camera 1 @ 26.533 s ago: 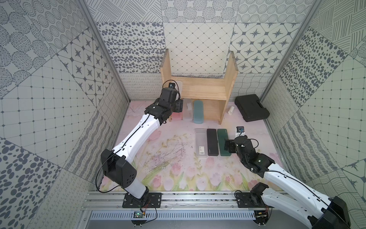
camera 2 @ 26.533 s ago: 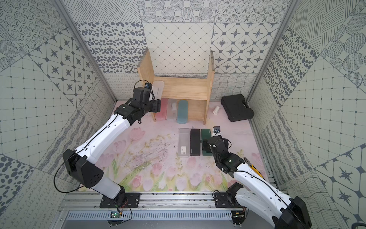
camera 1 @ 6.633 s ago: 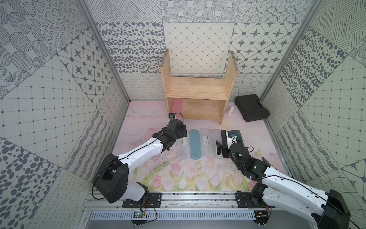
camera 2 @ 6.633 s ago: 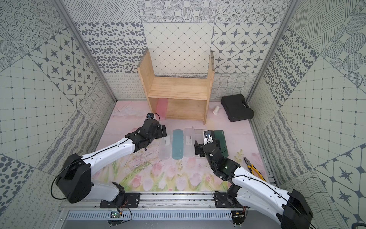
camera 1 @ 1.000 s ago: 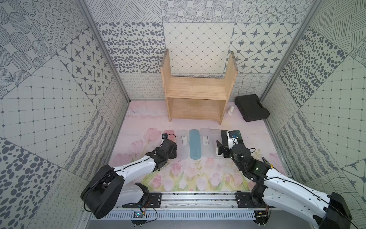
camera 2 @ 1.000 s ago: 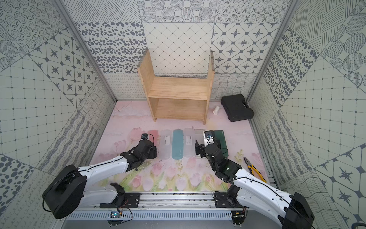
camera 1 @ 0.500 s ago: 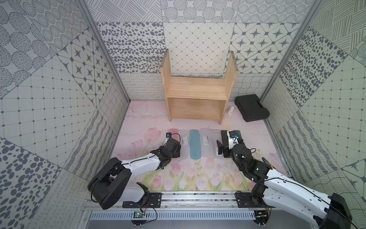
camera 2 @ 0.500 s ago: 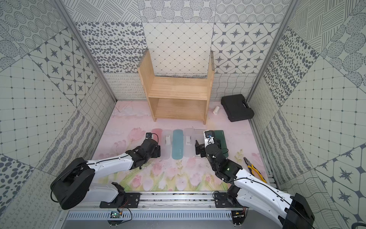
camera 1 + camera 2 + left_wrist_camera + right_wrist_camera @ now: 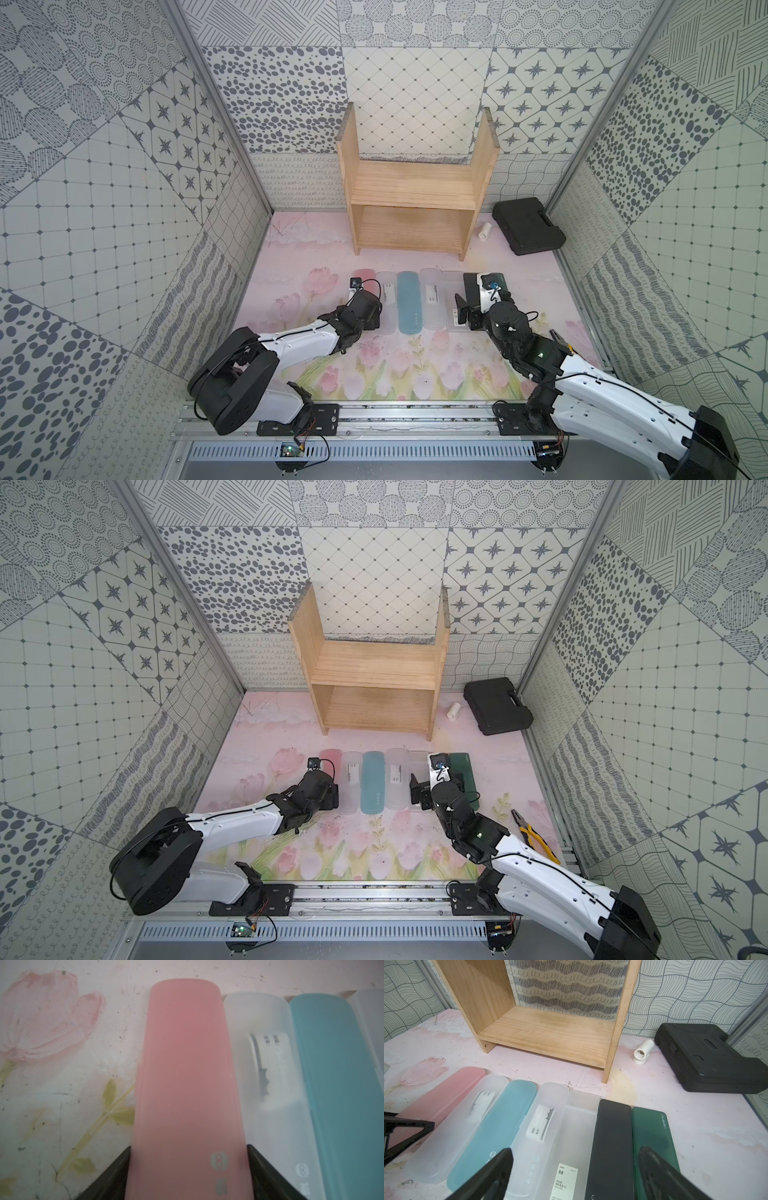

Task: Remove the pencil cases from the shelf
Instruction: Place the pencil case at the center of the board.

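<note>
Grip on pink case (image 9: 187, 1064), left pincer (image 9: 188, 1150)

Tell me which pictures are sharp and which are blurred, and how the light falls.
Left wrist view: hazy throughout, print on the pink pencil case unsharp. Right wrist view: shelf and labels crisp, only the right tool close to the lens blurs. Both top views: sharp, even light, faint shadows.
</note>
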You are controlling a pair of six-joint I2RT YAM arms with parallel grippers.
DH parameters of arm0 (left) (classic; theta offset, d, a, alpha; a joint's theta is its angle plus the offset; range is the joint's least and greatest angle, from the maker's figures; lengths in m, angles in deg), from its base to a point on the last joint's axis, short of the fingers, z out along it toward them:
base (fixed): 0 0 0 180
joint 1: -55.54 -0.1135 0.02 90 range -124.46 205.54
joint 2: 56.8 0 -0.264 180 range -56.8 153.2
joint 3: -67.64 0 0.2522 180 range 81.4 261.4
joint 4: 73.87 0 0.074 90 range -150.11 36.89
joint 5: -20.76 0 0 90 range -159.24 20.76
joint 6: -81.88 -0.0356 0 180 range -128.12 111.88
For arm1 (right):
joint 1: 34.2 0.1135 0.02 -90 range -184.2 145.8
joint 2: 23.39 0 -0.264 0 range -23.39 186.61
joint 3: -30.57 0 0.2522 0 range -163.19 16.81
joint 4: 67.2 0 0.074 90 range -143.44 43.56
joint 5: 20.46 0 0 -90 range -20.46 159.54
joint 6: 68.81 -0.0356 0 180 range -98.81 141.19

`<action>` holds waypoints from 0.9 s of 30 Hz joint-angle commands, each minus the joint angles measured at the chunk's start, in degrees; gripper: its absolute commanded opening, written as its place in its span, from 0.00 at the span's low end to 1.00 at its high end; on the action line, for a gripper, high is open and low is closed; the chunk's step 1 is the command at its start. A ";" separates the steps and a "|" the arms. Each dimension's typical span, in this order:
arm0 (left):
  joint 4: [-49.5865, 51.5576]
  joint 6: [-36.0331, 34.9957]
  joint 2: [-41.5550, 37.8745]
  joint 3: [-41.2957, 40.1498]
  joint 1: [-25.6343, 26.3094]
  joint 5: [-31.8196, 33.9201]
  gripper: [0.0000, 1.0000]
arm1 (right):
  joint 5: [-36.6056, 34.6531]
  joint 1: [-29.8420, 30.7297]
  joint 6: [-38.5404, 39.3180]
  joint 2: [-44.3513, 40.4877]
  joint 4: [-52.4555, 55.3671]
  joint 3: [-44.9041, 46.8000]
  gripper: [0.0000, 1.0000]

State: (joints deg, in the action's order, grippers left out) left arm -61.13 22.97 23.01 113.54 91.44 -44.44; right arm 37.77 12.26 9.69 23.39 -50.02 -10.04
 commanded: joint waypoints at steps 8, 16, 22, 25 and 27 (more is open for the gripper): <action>4.30 1.82 -0.79 1.13 0.21 1.74 0.76 | -0.07 -0.15 0.19 -1.03 -1.49 0.84 0.98; 5.25 2.52 -1.00 1.11 0.19 2.21 0.81 | -0.13 -0.14 0.17 -0.97 -1.48 0.84 0.98; 7.18 3.01 0.61 2.43 0.18 1.92 0.84 | -0.20 -0.14 0.13 -0.87 -1.49 0.92 0.98; 8.10 3.27 1.88 3.34 0.18 1.91 0.86 | -0.11 -0.14 0.20 -0.85 -1.49 0.84 0.98; 8.51 3.53 2.10 3.54 0.15 2.25 0.87 | -0.09 -0.17 0.20 -0.86 -1.47 0.83 0.98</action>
State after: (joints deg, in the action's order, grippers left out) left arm -55.86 25.07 24.17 115.84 91.48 -43.24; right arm 37.80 12.26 9.66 23.39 -49.85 -10.02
